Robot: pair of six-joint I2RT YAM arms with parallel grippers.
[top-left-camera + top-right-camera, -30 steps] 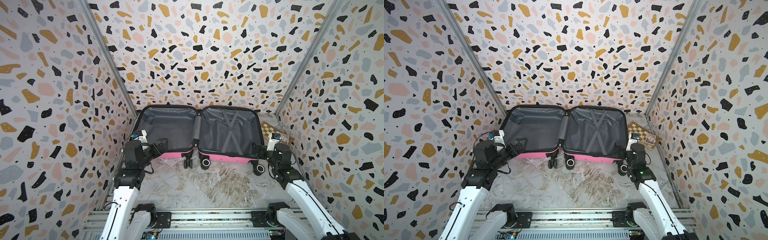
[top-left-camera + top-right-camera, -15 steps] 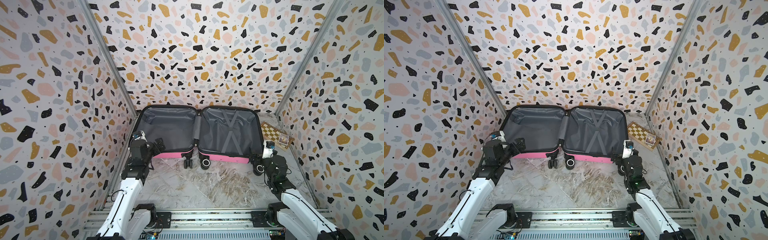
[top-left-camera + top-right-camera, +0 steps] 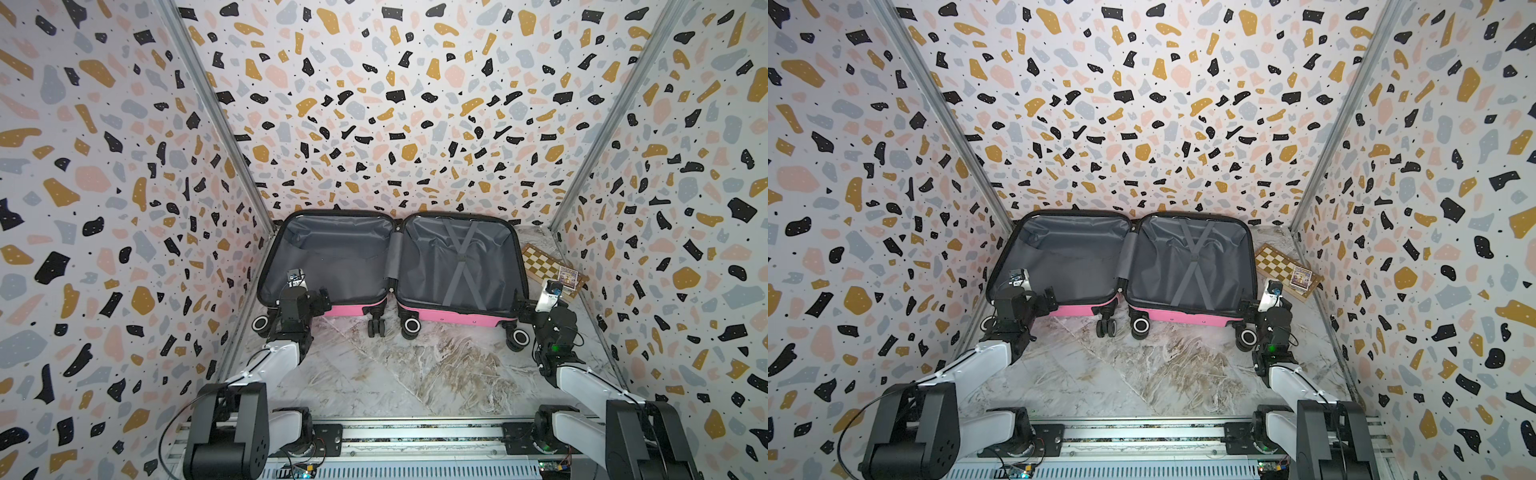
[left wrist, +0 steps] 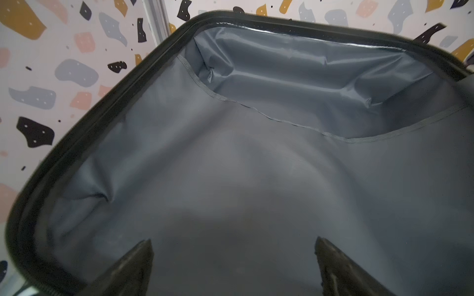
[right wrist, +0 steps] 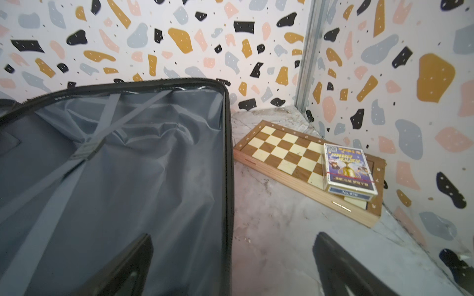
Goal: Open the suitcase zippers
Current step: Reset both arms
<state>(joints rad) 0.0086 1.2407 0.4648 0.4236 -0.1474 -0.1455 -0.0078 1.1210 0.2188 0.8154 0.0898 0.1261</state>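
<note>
The pink suitcase lies spread open against the back wall, both halves showing grey lining. The zippers' black band runs round each half's rim, parted all the way; no pull shows. My left gripper hangs open over the near rim of the left half, empty, with lining under its fingertips. My right gripper is open at the near right corner and straddles the rim, touching nothing.
A wooden chessboard with a card box on it lies in the back right corner, beside the case. Black wheels stick out at the case's near side. Patterned walls close in on both sides.
Both arms have folded down and drawn back a little toward the front rail. The grippers stay open near the case's front corners. The suitcase has not moved.
</note>
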